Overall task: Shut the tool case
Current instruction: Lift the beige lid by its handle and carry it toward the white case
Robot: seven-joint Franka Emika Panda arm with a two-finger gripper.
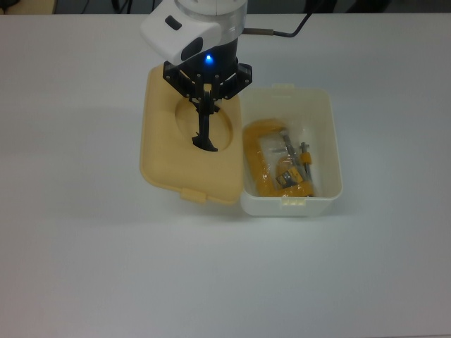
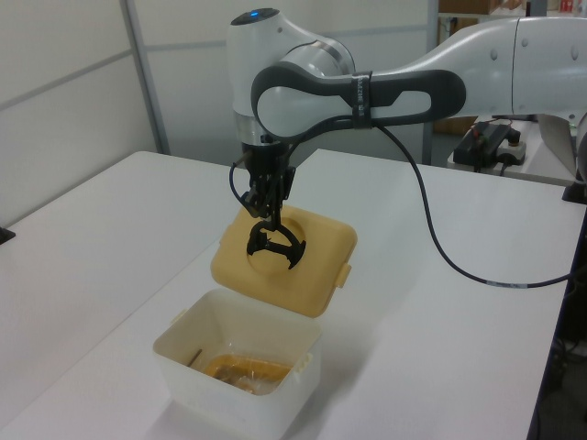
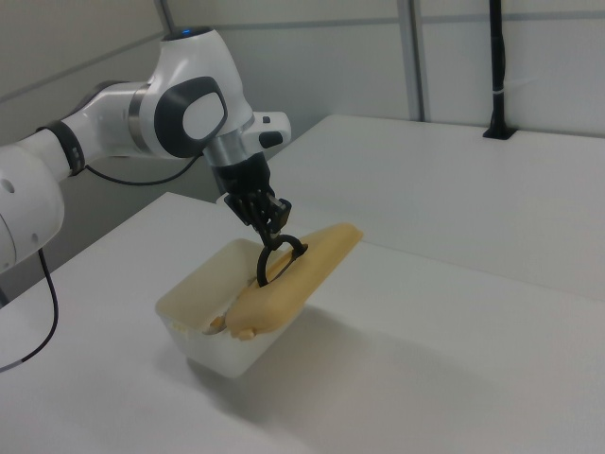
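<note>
My gripper (image 2: 268,218) clamped on tan lid's (image 1: 169,158) black handle (image 1: 205,134), lid airborne, tilted beside white tub (image 1: 328,151) w/ yellow clamp (image 1: 264,165).

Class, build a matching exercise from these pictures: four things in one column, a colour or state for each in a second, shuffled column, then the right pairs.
Things:
1. lid
2. tub
3. clamp
4. tool

States:
A. lying inside the tub, in clear wrap
B. shut on the lid's black handle
C. white, standing open on the table
D. tan, lifted and tilted

Pairs: 1-D, 2-C, 3-A, 4-B
</note>
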